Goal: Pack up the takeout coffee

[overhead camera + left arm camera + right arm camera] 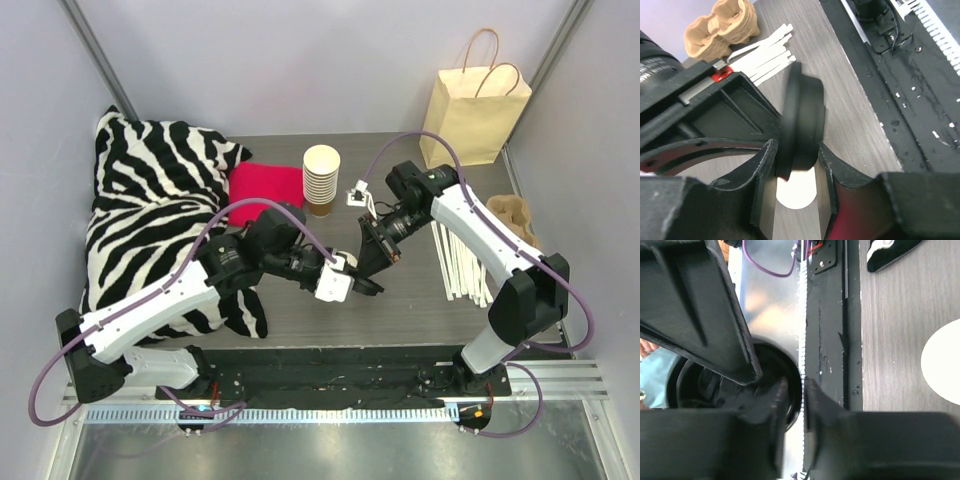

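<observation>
Pinching lid [802, 125] edge-on: left gripper [797, 155], centre of top view. Right gripper [796, 390] jaws nearly together by lid rim; gripping or not, cannot tell. Brown cup [320, 208] apparently under stack [321, 170], above centre, unlidded. Lid likely light, thin, slick, springy; hold across rim.

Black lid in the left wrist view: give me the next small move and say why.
Probably: open the right gripper wider and back it off. The lid stands on edge, pinched on both faces by the left gripper, while the right fingers sit at its rim with only a slit between them; whether they grip is unclear. That would leave the lid to the left gripper alone.
</observation>
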Controlling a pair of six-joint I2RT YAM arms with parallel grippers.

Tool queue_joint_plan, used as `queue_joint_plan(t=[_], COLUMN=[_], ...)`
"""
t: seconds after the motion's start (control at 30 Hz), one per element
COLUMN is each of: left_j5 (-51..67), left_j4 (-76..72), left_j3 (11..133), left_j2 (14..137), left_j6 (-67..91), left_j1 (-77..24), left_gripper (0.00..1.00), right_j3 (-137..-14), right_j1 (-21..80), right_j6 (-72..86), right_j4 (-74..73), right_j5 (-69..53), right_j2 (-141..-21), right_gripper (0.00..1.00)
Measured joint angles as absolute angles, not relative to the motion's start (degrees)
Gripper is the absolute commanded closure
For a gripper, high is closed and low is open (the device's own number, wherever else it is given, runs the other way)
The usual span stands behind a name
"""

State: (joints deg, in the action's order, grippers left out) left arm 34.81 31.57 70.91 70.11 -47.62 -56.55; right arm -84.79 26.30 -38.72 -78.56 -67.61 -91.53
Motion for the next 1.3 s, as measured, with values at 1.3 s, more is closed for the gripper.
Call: queue_joint_plan(t=[1.3], left_j5=[51.4], left_j4=[13.6], left_j3=[69.4], left_j2=[78.5], left_j6=[32.9], left_j1=[-39.9], left_gripper=[1.0], right_j3=[-87.4], right_j1=[30.0], right_j6=[-36.1], right_j4=[-52.5], right_j5=[-37.4], right_j2=[-65.9], right_gripper=[0.48])
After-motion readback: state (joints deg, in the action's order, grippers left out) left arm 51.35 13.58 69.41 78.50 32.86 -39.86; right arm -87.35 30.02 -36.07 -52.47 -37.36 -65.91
